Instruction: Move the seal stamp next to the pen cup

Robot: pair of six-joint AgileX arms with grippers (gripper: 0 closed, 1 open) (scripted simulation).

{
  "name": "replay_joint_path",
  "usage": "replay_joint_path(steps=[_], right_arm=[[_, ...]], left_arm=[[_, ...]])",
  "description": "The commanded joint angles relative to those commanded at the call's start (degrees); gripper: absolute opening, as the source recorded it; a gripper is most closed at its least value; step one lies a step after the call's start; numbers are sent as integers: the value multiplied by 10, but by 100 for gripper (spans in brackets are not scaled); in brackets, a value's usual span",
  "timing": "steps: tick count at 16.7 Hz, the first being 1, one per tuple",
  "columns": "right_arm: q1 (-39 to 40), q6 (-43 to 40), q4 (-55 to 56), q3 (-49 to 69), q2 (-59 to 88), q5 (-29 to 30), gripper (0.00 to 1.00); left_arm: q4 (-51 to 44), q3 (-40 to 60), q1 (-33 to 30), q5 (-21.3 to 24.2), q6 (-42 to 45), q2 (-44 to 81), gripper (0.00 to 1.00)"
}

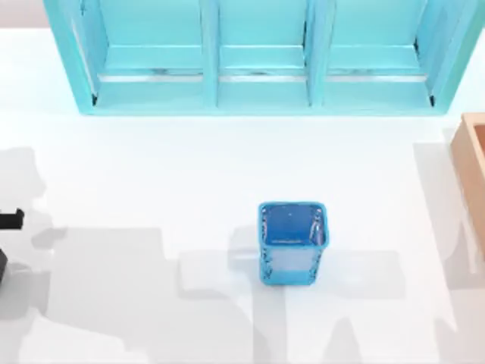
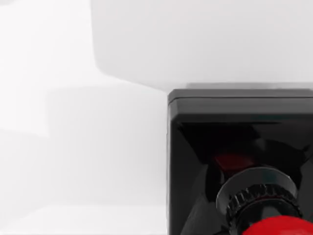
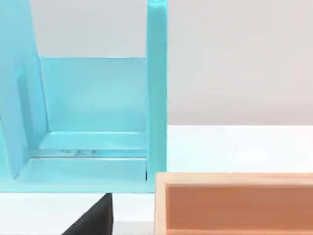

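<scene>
The seal stamp (image 2: pixel 244 171) sits directly under the left wrist camera, at the desk's left edge; the pen cup (image 1: pixel 292 241) stands well off toward the desk's middle; whether the left hand is apart I cannot tell.

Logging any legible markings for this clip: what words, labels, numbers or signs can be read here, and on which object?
None can be read. The pen cup, the light-blue shelf unit, the wooden box and the seal stamp all show plain, unmarked surfaces. The stamp's printing face is hidden, so any text there cannot be told.
</scene>
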Motion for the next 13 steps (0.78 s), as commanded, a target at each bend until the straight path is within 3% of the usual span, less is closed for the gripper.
replay_joint_path(steps=[9,13], right_arm=[[0,0,0,0,0,0,100],[0,0,0,0,0,0,100]], left_arm=[[-273,227,-243,0,-244,-36,0],[-301,255,-272,0,-273,-48,0]])
